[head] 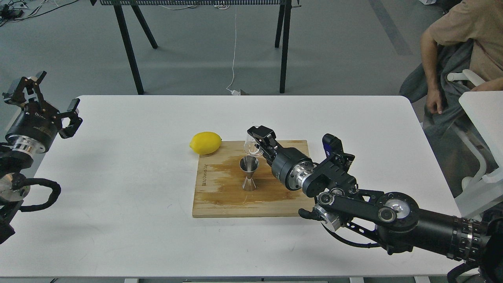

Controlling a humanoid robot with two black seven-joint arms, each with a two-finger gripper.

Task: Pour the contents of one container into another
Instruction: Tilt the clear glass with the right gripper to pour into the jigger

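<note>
The steel hourglass jigger (249, 173) stands upright in the middle of the wooden cutting board (220, 196). Just above and behind its rim hangs the small clear glass cup (251, 146), tilted with its mouth down toward the jigger. My right gripper (257, 142) is shut on the cup, its arm reaching in from the lower right. Far off at the table's left edge, my left gripper (47, 98) is raised with its fingers spread open and nothing between them.
A yellow lemon (205, 142) lies at the board's far left corner. The board's surface looks wet. A seated person (459, 51) is at the right, beside another white table (483, 114). Black table legs (129, 47) stand behind.
</note>
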